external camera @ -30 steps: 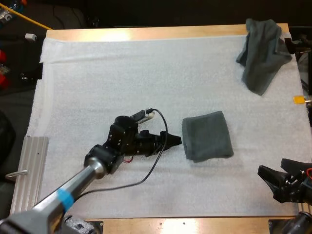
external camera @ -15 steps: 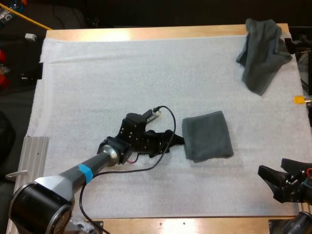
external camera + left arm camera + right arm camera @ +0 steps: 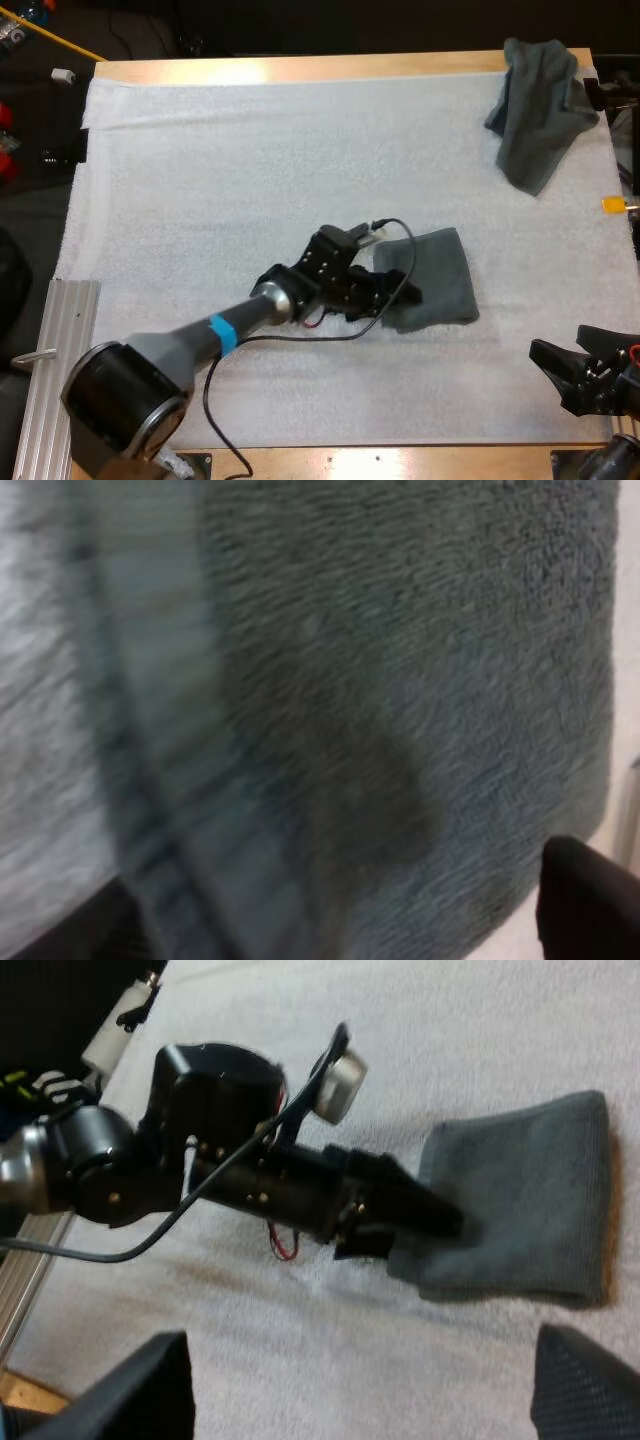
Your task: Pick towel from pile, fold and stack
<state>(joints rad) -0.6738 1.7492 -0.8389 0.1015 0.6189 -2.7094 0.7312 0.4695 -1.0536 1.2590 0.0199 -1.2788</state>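
Over the folded towel's (image 3: 440,275) edge sits the left hand (image 3: 408,292), fingers (image 3: 585,910) apart, gripping nothing. The right hand (image 3: 556,342) is open, well apart.

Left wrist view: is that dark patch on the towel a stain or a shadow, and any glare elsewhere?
Left wrist view: likely a shadow on the folded towel under the left gripper; high view: glare on the table at its far wooden edge; right wrist view: even light, a faint shadow on the mat beneath that gripper.
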